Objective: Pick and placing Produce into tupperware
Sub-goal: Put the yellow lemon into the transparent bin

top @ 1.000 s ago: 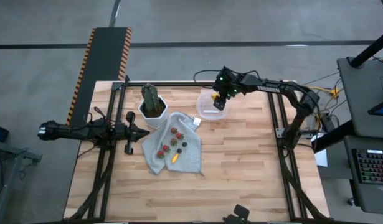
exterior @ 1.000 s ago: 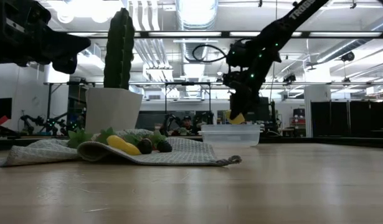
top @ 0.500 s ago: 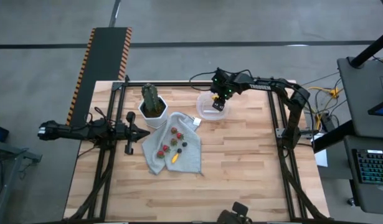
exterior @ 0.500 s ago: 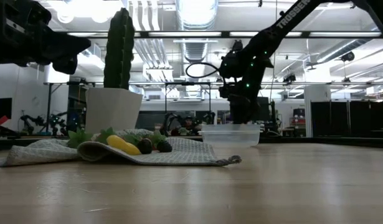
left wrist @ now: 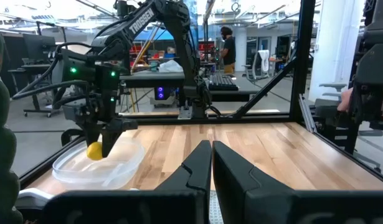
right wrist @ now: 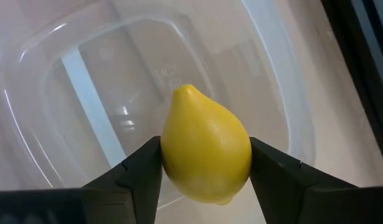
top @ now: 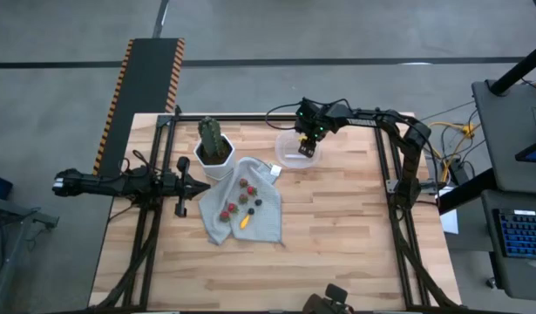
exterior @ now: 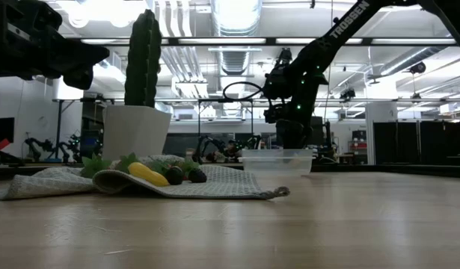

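Observation:
My right gripper (top: pixel 308 149) stands over the clear tupperware (top: pixel 291 153) at the table's far side, shut on a yellow lemon (right wrist: pixel 205 146). The left wrist view shows the lemon (left wrist: pixel 94 150) down inside the tupperware (left wrist: pixel 110 171). Other produce, red and dark berries (top: pixel 246 194) and a yellow-orange piece (top: pixel 244 222), lies on a grey cloth (top: pixel 263 218) in the middle of the table. My left gripper (top: pixel 202 184) waits shut at the table's left edge, pointing level (left wrist: pixel 211 163). My right gripper pinches the lemon's two opposite sides (right wrist: pixel 169 158) between its two fingers (right wrist: pixel 138 174), across its widest part. The fingers come steeply from above, pointing down. The lemon's pointed end (right wrist: pixel 188 92) juts out from between the fingers; I cannot tell whether the lemon touches the tupperware's floor.
A green cactus in a white pot (top: pixel 213 150) stands just left of the tupperware, at the cloth's far corner. The cloth's front fold (exterior: pixel 177 185) lies raised on the wood. Bare tabletop (top: pixel 337 235) stretches to the right and near side.
My right gripper has gone down with the lemon from above the tupperware's rim into it and has tipped more steeply downward. The lemon, seen above the rim in the low view before, now sits behind the container's wall. The grip stays as it was.

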You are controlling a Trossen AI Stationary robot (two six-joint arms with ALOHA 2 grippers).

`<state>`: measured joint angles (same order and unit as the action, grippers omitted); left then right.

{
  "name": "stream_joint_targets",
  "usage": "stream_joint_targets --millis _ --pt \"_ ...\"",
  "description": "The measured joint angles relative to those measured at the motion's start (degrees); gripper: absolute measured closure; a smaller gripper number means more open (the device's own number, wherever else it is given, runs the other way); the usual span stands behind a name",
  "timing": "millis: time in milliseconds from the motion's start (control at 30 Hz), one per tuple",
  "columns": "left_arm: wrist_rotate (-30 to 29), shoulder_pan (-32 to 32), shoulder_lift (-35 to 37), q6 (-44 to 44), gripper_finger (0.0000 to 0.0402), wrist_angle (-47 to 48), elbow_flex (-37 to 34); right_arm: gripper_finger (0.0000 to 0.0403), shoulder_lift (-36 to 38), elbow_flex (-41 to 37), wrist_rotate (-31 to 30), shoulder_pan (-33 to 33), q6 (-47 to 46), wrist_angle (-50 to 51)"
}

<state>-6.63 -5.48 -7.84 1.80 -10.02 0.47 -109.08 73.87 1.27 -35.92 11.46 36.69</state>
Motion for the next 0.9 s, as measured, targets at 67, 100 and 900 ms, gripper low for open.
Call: stream_joint_targets --millis 67,100,900 --pt "0.0 0.0 0.0 0.0 0.0402 0.0 0.0 0.0202 -0.5 0.0 0.1 0.0 0.1 0.1" --pt "0.0 0.0 0.0 0.0 0.0402 0.0 0.0 0.0202 -0.7 0.0 0.1 0.0 0.0 0.4" --pt "0.0 0.0 0.1 0.0 0.0402 0.0 0.0 0.0134 -0.1 -0.1 0.1 0.0 0.1 0.8"
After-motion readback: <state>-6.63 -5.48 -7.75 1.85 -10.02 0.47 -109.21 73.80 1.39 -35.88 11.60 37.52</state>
